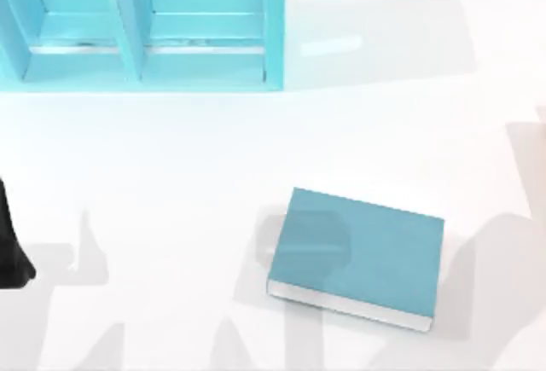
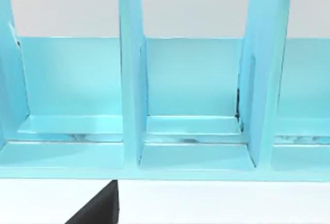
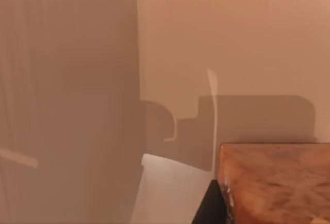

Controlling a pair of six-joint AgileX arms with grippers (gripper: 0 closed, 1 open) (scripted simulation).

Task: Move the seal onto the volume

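The volume [image 1: 358, 256] is a flat teal book with white page edges, lying on the white table right of centre in the top view. The seal [image 3: 276, 185] appears very close in the right wrist view as an orange-amber block. A dark finger [image 3: 210, 208] of my right gripper presses against its side, so the gripper is shut on it above the pale table. My left arm [image 1: 10, 243] is parked at the table's left edge, far from the book.
A large teal shelf unit [image 1: 141, 26] with upright dividers stands at the back left. It also faces the left wrist camera as the shelf [image 2: 191, 95]. Arm shadows fall across the table's front and right.
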